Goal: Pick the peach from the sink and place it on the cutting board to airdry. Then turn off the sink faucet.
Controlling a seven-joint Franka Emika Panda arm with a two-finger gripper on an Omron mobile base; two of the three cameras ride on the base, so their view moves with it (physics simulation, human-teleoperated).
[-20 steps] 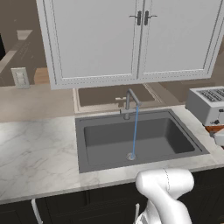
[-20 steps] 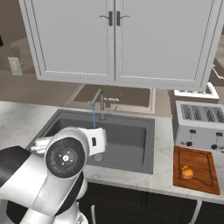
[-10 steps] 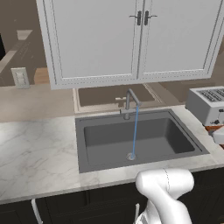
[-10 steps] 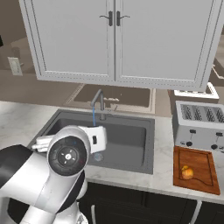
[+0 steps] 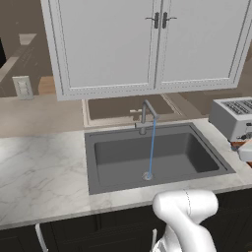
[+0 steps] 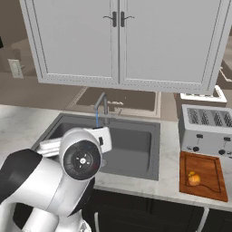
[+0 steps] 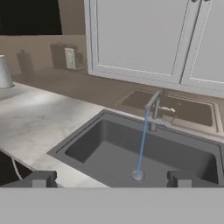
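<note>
The peach [image 6: 194, 179] lies on the reddish-brown cutting board [image 6: 209, 168] on the counter right of the sink [image 6: 136, 146], in front of the toaster. A corner of the board [image 5: 239, 144] shows at the right edge of the left base view. The sink faucet [image 5: 146, 114] [image 7: 154, 107] stands at the back rim of the dark basin [image 5: 118, 153] [image 7: 100, 148]. A thin blue stream of water [image 5: 151, 147] runs from it onto the drain [image 5: 147, 175]. My gripper [image 7: 111, 179] hangs open and holds nothing, back from the counter's front edge and facing the faucet.
A silver toaster [image 6: 206, 129] [image 5: 234, 115] stands behind the board. White wall cabinets [image 5: 152, 44] hang above the faucet. Marble counter [image 5: 39, 167] stretches left of the basin, with a white object [image 7: 4, 72] at its far end. My arm's big joint [image 6: 81, 158] blocks part of the sink.
My arm has shifted slightly to the right in the right base view. The peach stays on the board and the water keeps running.
</note>
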